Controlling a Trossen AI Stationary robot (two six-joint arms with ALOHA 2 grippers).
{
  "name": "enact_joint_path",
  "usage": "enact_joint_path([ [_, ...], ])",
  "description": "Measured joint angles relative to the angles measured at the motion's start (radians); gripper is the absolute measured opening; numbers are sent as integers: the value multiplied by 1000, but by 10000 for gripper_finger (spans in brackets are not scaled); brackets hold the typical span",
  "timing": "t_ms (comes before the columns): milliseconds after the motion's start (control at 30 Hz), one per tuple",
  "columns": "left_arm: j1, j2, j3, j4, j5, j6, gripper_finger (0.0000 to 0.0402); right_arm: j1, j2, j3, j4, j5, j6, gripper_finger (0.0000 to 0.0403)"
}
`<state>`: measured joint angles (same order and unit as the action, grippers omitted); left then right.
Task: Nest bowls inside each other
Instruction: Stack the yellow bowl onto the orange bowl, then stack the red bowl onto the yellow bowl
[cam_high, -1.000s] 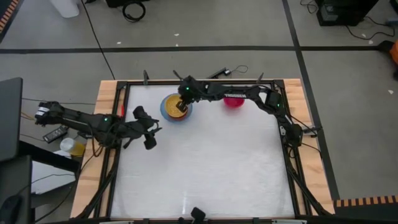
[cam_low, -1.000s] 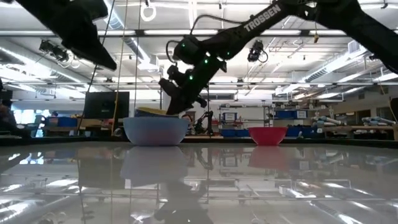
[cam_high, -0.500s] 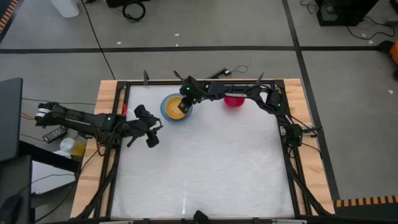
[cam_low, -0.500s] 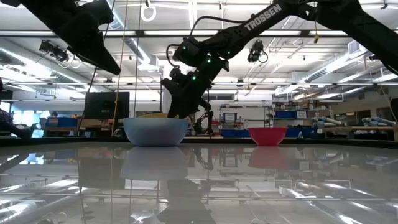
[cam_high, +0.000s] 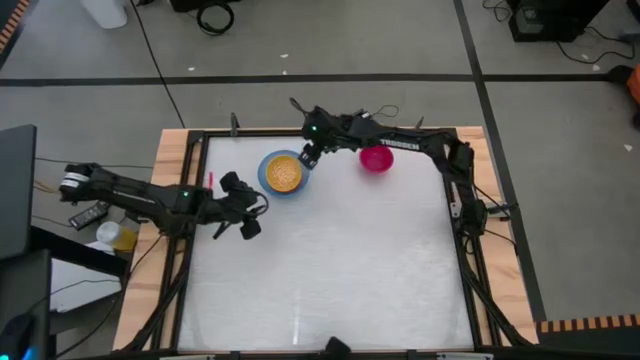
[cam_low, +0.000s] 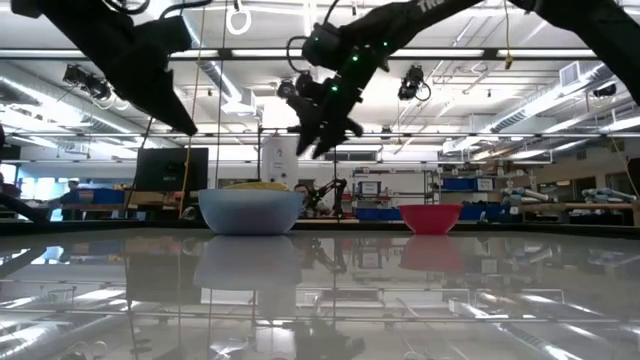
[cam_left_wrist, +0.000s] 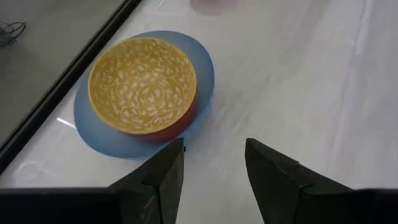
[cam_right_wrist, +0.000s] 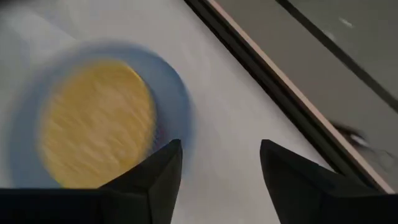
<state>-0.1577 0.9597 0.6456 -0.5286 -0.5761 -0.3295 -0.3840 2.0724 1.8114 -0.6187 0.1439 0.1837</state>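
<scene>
A light blue bowl (cam_high: 266, 168) stands at the table's far side. Nested in it is a bowl, patterned yellow inside and orange-red outside. A magenta-pink bowl (cam_high: 376, 160) stands alone to their right. My right gripper (cam_high: 305, 158) hangs open in the air above the stack's right rim, touching nothing. My left gripper (cam_left_wrist: 214, 163) is open and raised over the table, on the near left of the stack, pointing at it.
A black frame rail (cam_left_wrist: 68, 87) runs along the table's far edge just behind the bowls. The white tabletop (cam_high: 330, 270) stretches toward the near edge. The room beyond holds shelves and equipment.
My right gripper has opened and let go of the yellow bowl, which has settled level into the stack. The gripper has then risen and drawn back a little to the right, still above the stack's right rim. My left gripper has edged slightly toward the stack.
</scene>
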Motion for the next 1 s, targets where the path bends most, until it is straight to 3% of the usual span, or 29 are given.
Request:
enact_joint_path([
  [100, 14, 50, 0, 50, -6, 9, 173, 3, 29, 0, 148, -110, 0, 215],
  [200, 22, 91, 0, 69, -6, 9, 173, 17, 84, 0, 230, -152, -2, 209],
  [400, 36, 130, 0, 70, -6, 27, 173, 14, 176, 0, 266, -216, 9, 201],
  [667, 57, 134, 0, 64, 0, 35, 173, -12, 137, 3, 234, -279, 52, 190],
  [833, 57, 134, 0, 62, 6, 29, 173, -15, 78, 1, 108, -215, 6, 190],
  [1000, 43, 134, 0, 40, 11, -4, 173, -37, 11, -6, -187, -79, -66, 190],
])
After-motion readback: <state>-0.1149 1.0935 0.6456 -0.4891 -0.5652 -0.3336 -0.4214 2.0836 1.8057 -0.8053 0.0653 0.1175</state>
